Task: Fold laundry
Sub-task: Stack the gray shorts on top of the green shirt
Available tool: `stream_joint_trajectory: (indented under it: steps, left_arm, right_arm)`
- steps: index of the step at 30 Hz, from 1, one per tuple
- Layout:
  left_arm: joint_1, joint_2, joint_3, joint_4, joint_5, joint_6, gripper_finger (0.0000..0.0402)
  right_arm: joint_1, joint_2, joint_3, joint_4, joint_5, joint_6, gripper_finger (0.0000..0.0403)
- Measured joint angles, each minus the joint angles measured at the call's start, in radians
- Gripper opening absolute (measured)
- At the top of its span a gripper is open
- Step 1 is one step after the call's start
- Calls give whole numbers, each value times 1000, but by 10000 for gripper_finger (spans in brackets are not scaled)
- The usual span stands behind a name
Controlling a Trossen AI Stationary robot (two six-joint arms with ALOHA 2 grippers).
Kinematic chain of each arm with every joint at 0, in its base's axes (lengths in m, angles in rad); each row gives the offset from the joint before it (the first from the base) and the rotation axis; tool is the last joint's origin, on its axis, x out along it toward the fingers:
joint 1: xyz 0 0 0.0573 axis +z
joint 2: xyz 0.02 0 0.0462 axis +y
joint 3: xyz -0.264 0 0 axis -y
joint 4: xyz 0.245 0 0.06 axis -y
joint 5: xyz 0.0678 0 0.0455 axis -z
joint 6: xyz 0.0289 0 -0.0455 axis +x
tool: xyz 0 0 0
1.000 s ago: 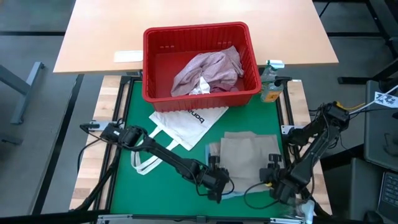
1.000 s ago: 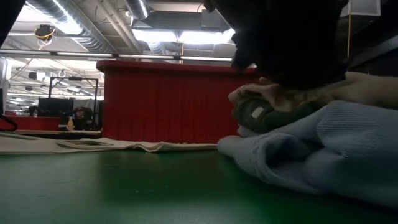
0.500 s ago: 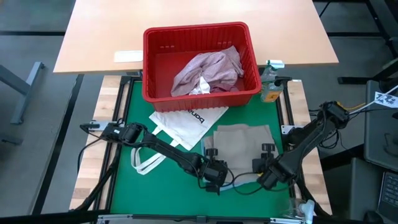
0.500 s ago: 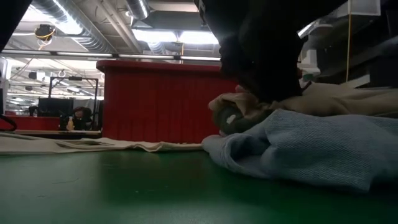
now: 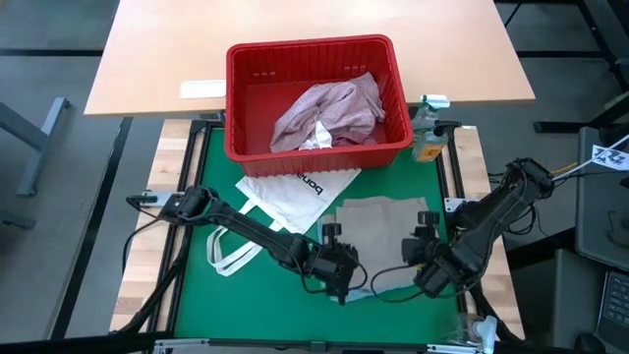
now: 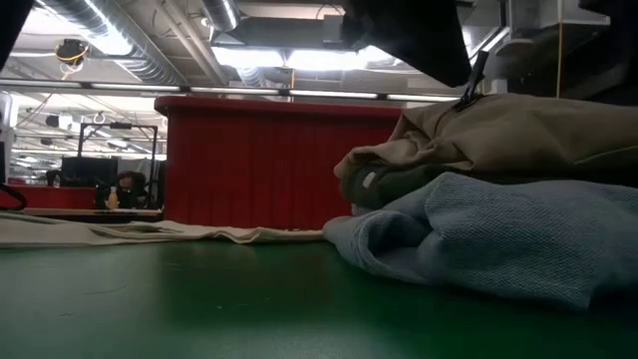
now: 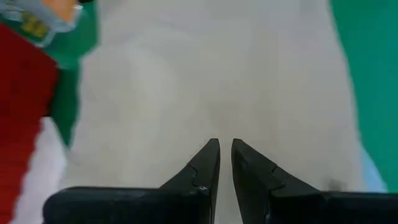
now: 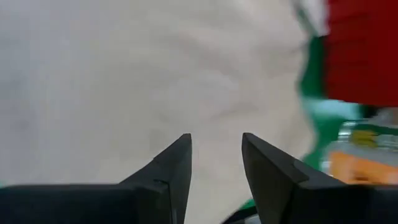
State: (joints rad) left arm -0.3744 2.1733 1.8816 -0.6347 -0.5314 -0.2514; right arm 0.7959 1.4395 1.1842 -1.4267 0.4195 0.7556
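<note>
The soft, light beige-khaki garment [image 5: 385,228] would crumple; take hold at its near corners. Left gripper [image 7: 224,155] nearly closed, empty; right gripper [image 8: 216,151] partly open, empty.

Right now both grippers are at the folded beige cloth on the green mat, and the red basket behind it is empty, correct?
Not quite: the high view shows the red basket holds a mottled pink garment. Both grippers, left and right, are at the beige cloth on the green mat.

A folded garment [image 5: 385,221] tops a pile at the desk's [image 5: 197,295] five o'clock; a tote bag [image 5: 295,195] lies at its ten, a basket [image 5: 313,61] at twelve.
</note>
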Motion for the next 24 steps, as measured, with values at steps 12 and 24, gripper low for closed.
stream_joint_trajectory:
  steps: [12,24]
  left_arm:
    - [113,-1,-51,-3,47,-54,39]
    - [134,-1,-225,67,45,-137,39]
  right_arm:
    - [-134,0,-238,12,11,60,143]
    - [-149,0,-363,112,-95,70,143]
